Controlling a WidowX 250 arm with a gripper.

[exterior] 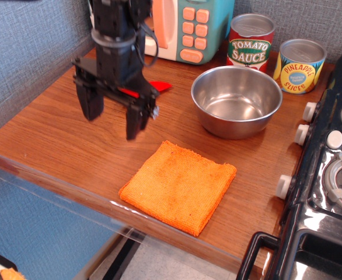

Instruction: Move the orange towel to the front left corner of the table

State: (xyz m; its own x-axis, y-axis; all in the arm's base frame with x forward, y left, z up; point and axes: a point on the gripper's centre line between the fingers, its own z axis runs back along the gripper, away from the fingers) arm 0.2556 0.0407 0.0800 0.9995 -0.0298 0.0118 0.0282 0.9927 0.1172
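Observation:
The orange towel [178, 186] lies flat and folded on the brown wood-grain table [54, 137], near the front edge and right of the middle. My gripper [111, 122] is open and empty, its two black fingers pointing down. It hangs above the table just left of and behind the towel's far left corner, not touching it. The arm hides most of the red plastic utensil [159, 86] behind it.
A steel bowl [236, 100] stands behind the towel. A tomato sauce can [250, 42], a pineapple slices can [299, 65] and a toy microwave [188, 26] line the back. A black toy stove [328, 175] borders the right side. A clear plastic edge [72, 186] runs along the front.

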